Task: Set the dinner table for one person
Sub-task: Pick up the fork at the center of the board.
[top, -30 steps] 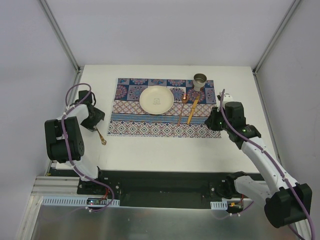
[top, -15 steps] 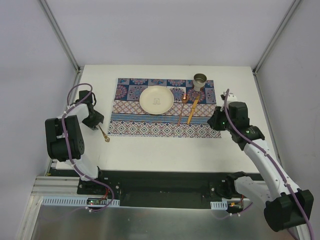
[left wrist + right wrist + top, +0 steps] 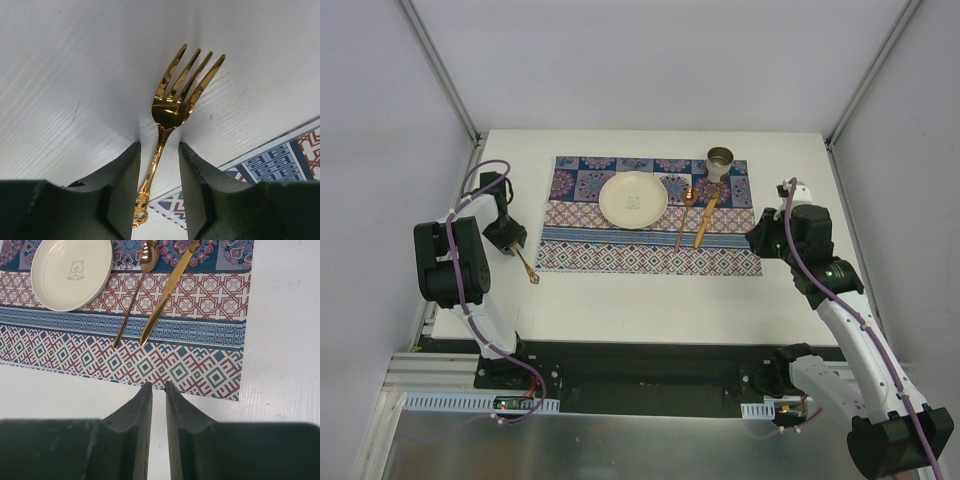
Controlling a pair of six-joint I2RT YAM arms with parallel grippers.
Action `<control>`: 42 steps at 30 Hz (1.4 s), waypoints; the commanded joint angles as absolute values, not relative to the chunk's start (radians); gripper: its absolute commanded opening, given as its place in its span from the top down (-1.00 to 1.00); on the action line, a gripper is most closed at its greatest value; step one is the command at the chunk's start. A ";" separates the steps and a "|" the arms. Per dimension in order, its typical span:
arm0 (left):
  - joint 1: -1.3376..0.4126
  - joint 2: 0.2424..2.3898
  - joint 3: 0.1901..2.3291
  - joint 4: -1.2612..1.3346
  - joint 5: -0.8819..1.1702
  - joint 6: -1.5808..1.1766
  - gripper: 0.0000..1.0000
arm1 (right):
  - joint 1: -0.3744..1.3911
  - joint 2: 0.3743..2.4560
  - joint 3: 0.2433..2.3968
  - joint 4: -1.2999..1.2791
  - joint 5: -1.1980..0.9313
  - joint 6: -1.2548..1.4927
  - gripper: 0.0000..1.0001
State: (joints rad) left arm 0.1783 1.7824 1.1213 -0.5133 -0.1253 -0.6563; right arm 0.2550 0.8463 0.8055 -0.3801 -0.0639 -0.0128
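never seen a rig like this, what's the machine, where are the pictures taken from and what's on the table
Two robot arms stand at the near edge of a white table. One picture looks down from above; the other two come from wrist cameras, so the dark prongs are fingers. On a patterned placemat sit a plate, spoon, knife and cup. The left gripper straddles a gold fork's handle on the bare table, not yet clamped. The right gripper, nearly shut, holds nothing.
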 commanded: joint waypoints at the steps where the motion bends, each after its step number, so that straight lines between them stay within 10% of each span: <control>1: 0.179 1.799 1.121 -0.568 -0.169 -0.630 0.28 | 0.242 0.847 0.859 -0.393 -0.048 -0.035 0.62; 22: 0.115 1.749 1.005 -0.539 -0.247 -0.690 1.00 | 0.239 0.859 0.874 -0.416 -0.077 -0.038 0.64; 42: 0.106 1.608 1.181 -0.661 -0.316 -0.554 1.00 | 0.241 0.874 0.850 -0.374 -0.080 -0.025 0.66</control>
